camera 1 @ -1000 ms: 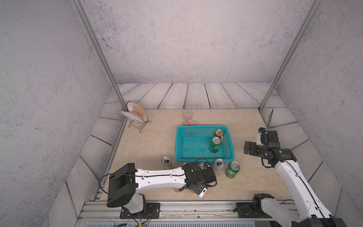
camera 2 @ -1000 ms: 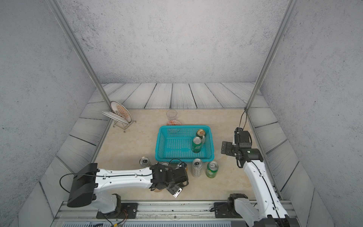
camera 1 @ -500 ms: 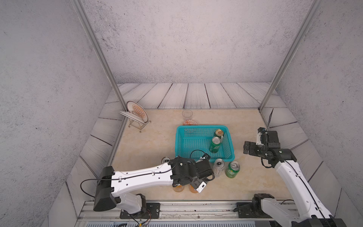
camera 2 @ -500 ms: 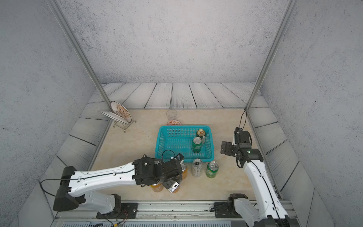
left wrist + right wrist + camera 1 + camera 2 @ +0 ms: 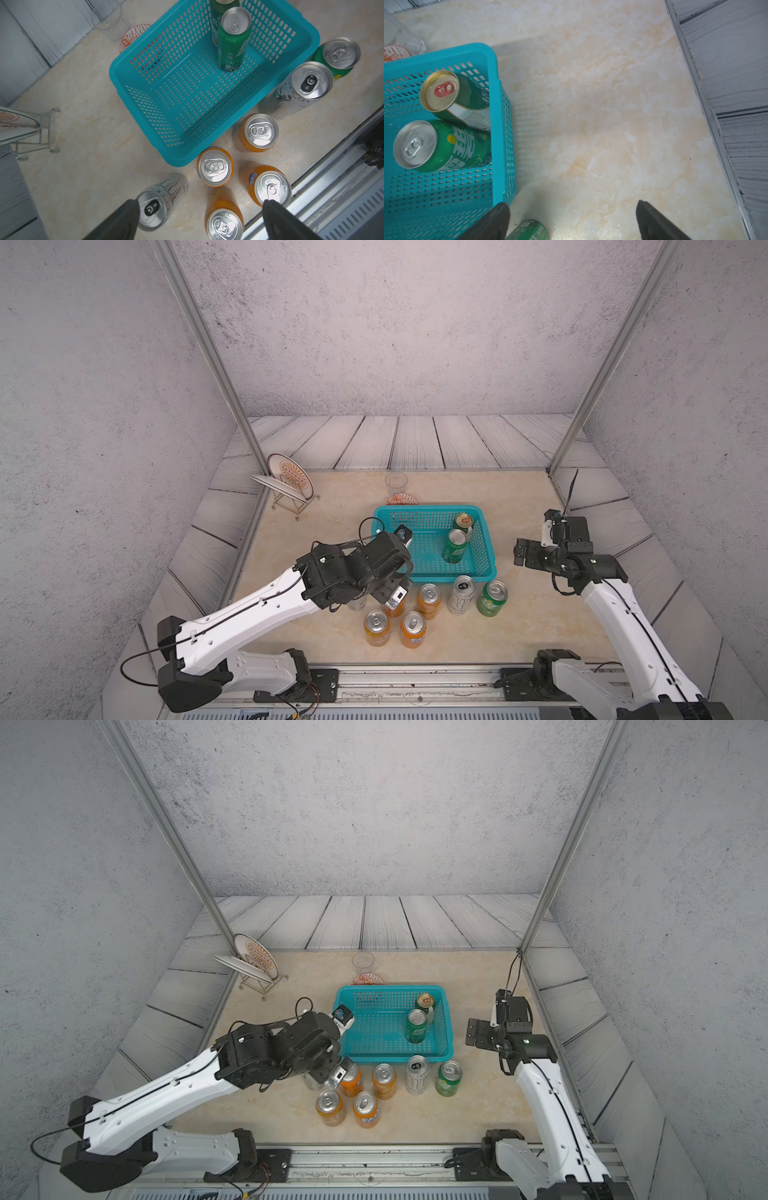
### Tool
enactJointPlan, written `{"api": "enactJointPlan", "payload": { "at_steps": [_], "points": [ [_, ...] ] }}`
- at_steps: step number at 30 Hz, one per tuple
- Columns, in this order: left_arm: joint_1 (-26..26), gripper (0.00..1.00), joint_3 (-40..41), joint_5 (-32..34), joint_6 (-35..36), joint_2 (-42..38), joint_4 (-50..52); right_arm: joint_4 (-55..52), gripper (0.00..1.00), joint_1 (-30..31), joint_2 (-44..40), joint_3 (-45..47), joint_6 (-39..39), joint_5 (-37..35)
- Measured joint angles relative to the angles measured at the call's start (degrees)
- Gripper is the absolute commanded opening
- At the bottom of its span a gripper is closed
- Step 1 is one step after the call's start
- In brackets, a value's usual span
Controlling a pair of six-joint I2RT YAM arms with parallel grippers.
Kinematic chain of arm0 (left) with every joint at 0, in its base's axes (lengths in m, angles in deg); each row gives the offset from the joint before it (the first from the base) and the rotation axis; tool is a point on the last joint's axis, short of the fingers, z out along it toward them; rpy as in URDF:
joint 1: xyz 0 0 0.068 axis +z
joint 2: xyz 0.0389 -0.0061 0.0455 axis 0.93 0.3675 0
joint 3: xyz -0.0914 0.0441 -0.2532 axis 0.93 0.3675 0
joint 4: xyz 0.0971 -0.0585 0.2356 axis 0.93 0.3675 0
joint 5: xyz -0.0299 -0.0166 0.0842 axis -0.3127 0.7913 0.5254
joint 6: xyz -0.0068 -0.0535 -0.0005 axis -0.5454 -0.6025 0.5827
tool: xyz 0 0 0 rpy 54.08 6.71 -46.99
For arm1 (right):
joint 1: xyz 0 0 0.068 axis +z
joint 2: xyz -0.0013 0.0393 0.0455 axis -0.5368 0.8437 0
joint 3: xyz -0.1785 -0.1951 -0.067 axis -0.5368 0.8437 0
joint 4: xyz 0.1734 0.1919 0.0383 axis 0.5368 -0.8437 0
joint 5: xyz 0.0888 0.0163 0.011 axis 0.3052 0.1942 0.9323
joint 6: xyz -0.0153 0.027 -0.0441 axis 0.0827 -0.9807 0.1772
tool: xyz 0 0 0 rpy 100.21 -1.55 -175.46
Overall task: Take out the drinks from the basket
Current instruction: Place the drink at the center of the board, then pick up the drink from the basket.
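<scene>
Left gripper [image 5: 201, 202] gapes empty over the orange cans [image 5: 215, 167], with the green cans [image 5: 232, 41] in the basket [image 5: 143, 106] toward two o'clock. Right gripper [image 5: 572, 204] gapes wide too.

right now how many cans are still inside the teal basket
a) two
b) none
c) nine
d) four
a: only the silver-topped green can and the gold-topped green can right behind it stand inside the basket.
</scene>
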Motion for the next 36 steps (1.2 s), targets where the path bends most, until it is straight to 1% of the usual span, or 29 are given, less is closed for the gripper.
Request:
{"api": "enactJointPlan", "payload": {
  "at_steps": [9, 14, 19, 22, 31, 36],
  "points": [
    [13.8, 0.99, -0.7, -3.8, 8.2, -0.1, -0.3, 0.0, 0.99, 0.0, 0.0, 0.0, 0.2, 0.2],
    [22.0, 0.99, -0.7, -5.0, 12.8, -0.1, -2.4, 0.0, 0.99, 0.0, 0.0, 0.0, 0.2, 0.2],
    [30.4, 0.99, -0.2, -7.2, 15.7, 0.0, -6.4, 0.0, 0.99, 0.0, 0.0, 0.0, 0.2, 0.2],
    [35.2, 0.99, 1.5, -9.4, 16.2, 0.0, -9.4, 0.0, 0.99, 0.0, 0.0, 0.0, 0.2, 0.2],
    [46.1, 0.99, 8.8, -15.9, 14.6, 0.0, -17.4, 0.7, 0.99, 0.0, 0.0, 0.0, 0.4, 1.9],
    [49.4, 0.99, 11.8, -18.3, 12.5, -0.5, -21.1, 1.0, 0.99, 0.0, 0.1, 0.0, 1.1, 4.2]
  ]
}}
